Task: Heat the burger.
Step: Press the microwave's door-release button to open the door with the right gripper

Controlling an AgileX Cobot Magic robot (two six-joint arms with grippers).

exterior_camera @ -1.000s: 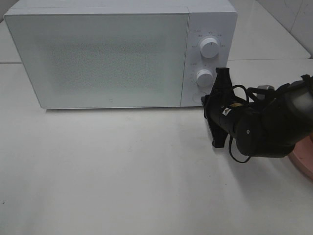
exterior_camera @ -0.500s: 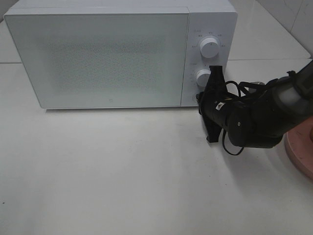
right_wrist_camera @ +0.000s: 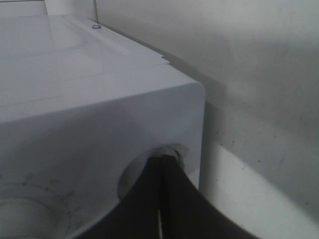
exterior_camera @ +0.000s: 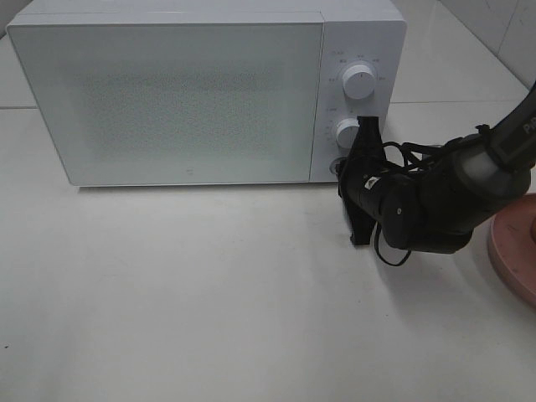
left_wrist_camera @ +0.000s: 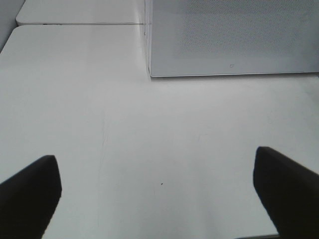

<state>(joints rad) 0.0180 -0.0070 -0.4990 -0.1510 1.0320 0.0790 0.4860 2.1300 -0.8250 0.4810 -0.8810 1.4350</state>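
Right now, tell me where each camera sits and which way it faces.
Exterior high: high in front, looking down on the microwave and table; the right arm shows.
Left wrist: on the left arm, facing along the table to the microwave's lower corner; open left fingers show.
Right wrist: close on the microwave's button; shut right fingers show.
Shared: all three see the microwave.

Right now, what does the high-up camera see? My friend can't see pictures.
Shut black right fingers are at the round button low on a big white microwave with its door closed. The edge of a round pink plate shows at the right of the white table.
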